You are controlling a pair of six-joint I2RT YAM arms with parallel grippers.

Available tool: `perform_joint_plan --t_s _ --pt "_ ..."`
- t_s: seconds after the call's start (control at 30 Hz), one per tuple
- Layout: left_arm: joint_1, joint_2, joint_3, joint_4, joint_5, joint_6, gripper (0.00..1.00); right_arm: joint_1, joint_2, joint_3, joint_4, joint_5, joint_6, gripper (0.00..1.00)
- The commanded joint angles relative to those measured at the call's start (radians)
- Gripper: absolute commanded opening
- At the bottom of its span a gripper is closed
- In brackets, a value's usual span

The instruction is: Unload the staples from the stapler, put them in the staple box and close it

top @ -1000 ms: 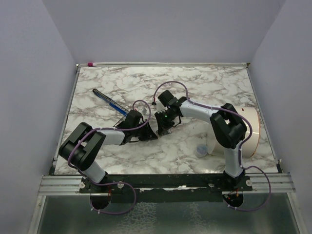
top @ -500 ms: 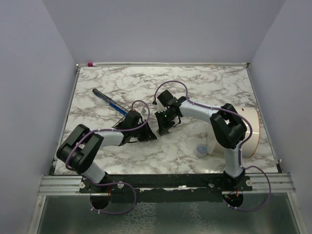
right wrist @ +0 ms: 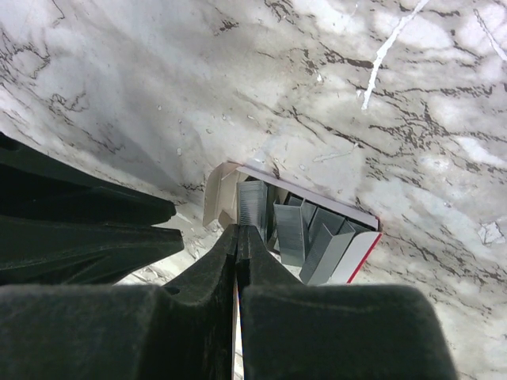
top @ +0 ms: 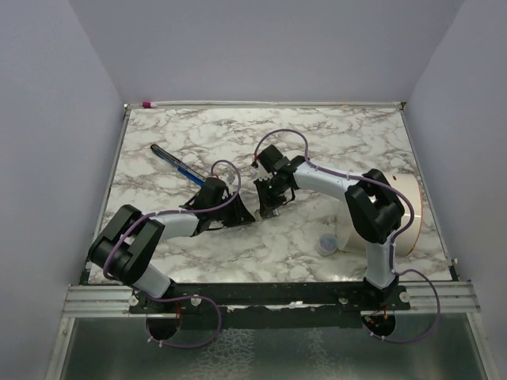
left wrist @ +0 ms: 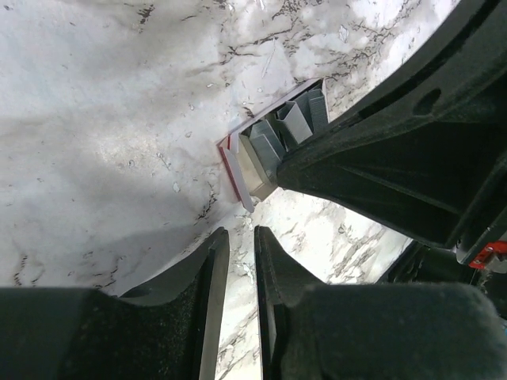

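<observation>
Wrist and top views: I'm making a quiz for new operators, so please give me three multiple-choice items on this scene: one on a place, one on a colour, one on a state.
1. Where is the stapler?
A. Lying on the table, towards its far left
B. Inside the small box
C. Hanging over the table's edge

2. What colour is the trim on the small box?
A. Green
B. Red
C. Yellow

3. What state is the small box in?
A. Taped shut
B. Open, with staples showing
C. Flattened and empty

Answers: A, the top view shows it flat on the marble. B, both wrist views show a red edge. B, grey strips stand in its open end.
</observation>
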Motion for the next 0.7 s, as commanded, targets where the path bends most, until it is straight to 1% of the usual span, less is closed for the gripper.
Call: perform_joint_plan --t_s 0.0,0.17,0.33,0.53,0.6,0.67 --pt "0.009 -0.019 0.004 0.021 -0.004 0.005 0.25 0.007 -0.060 -0.012 -0.002 0.038 0.036 0.01" --pt "0.009 0.008 0.034 0.025 -0.001 0.006 0.32 0.007 -0.084 -0.018 0.004 0.041 0.055 0.01" --pt "0.009 0.052 0.065 0.029 0.003 0.013 0.33 0.007 -0.122 -0.048 0.043 0.017 0.074 0.01" --pt "0.009 0.090 0.092 -0.002 -0.014 0.018 0.34 0.007 -0.080 -0.030 0.038 -0.016 0.027 0.01" --pt "0.009 0.098 0.094 -0.009 -0.025 0.015 0.31 0.007 -0.073 -0.036 0.054 -0.030 0.022 0.05" --pt "0.009 0.105 0.098 -0.025 -0.036 0.016 0.29 0.007 -0.072 -0.041 0.069 -0.042 0.022 0.12"
